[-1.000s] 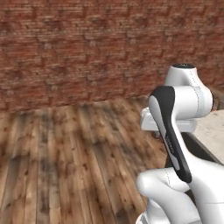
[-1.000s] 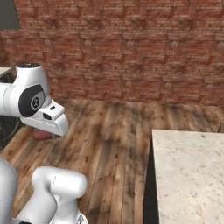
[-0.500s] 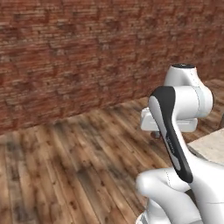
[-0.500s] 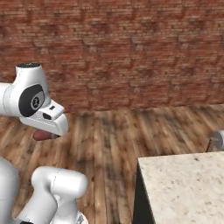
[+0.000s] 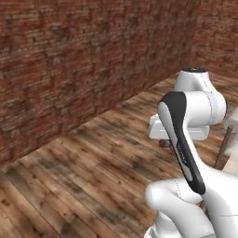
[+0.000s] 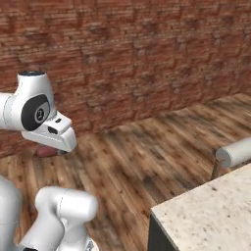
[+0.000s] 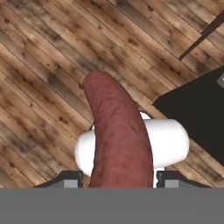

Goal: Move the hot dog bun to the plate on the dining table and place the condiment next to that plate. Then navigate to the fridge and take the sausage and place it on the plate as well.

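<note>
Carrying the sausage [image 7: 118,135] above the wooden floor [image 7: 39,65].
The gripper [image 7: 117,177] is pinching its near end, apparently; its long axis is lying crosswise beneath the hand.

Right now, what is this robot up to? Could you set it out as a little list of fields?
held item: sausage, reddish brown, lying crosswise beneath the hand
gripper: shut on the sausage, one finger on each side
floor: wooden planks
backdrop: brick wall
nearby furniture: speckled stone countertop at the lower right of the right base view
task stage: sausage in hand, not yet on a plate
plate and bun: cannot tell where they are from these pictures
</note>
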Tool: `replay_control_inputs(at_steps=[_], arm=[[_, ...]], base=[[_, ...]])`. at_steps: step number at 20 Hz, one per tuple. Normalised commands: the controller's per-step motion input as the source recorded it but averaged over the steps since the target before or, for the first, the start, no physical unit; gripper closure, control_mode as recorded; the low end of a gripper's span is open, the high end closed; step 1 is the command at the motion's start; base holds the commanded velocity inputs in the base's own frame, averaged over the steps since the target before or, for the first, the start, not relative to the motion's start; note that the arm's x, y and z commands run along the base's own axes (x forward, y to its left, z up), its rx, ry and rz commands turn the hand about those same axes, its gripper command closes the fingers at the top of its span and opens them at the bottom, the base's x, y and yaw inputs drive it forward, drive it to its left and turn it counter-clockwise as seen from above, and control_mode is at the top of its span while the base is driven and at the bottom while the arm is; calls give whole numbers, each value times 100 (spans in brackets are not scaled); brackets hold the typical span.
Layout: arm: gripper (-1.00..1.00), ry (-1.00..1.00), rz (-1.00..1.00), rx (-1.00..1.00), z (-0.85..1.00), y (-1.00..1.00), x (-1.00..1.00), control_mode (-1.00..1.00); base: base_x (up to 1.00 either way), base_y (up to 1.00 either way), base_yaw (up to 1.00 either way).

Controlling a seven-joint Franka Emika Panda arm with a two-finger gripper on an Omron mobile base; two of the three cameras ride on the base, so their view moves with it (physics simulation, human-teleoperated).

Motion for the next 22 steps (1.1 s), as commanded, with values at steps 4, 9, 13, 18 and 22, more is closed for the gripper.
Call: replay_control_inputs(at_steps=[4, 9, 13, 18, 22], arm=[[100, 0, 0, 0, 0, 0, 0, 100], [100, 0, 0, 0, 0, 0, 0, 100], [100, 0, 0, 0, 0, 0, 0, 100], [100, 0, 0, 0, 0, 0, 0, 100], [100, 0, 0, 0, 0, 0, 0, 100]], base=[[38, 66, -69], [28, 68, -70], [32, 70, -69], [32, 79, -70], [34, 75, -68]])
